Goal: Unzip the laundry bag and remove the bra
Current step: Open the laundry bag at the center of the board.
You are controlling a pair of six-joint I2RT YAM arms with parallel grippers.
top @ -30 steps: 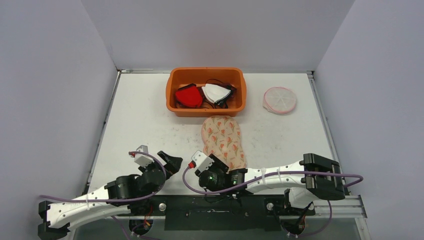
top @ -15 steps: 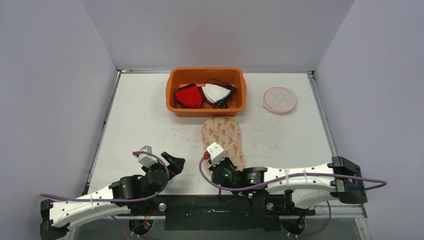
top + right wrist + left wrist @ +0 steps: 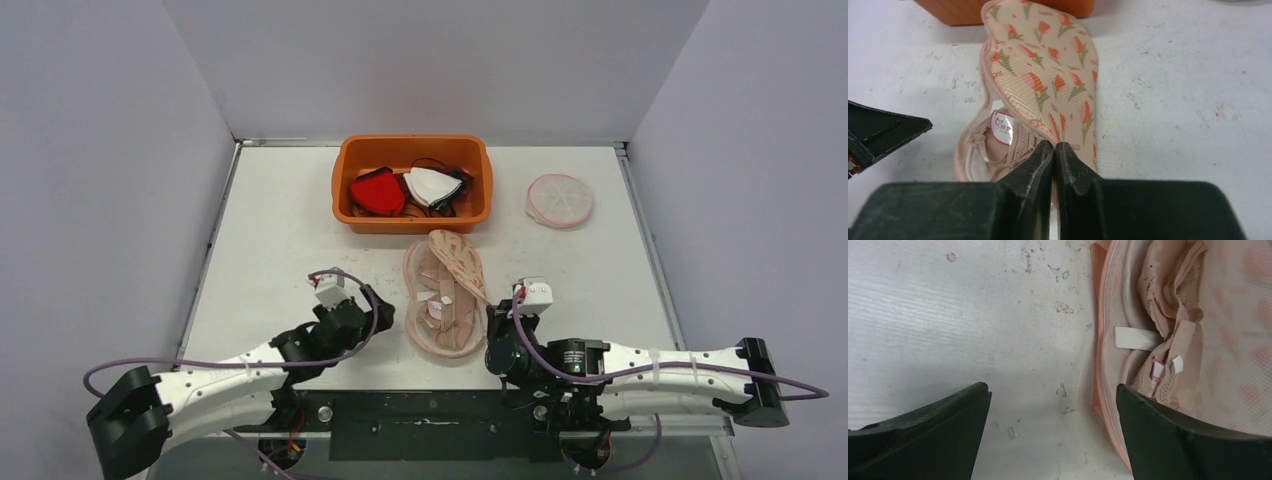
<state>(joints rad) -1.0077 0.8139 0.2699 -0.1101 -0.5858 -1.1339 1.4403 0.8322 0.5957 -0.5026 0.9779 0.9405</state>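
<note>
Jaws of the right gripper [image 3: 1054,146] are being clamped on the laundry bag [image 3: 1048,75] flap; left gripper [image 3: 1052,390] jaws are being held wide beside it.

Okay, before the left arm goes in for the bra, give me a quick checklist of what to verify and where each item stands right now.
1. The bag is unzipped, its flap lifted: ok.
2. The right gripper is shut on the flap: ok.
3. The bra is exposed inside: ok.
4. The left gripper is open, jaws wide: ok.
5. The left gripper is centred over the bra: not ok; it straddles the bag's rim and bare table.
6. The bra lies loose, not snagged on the bag: cannot tell.
</note>
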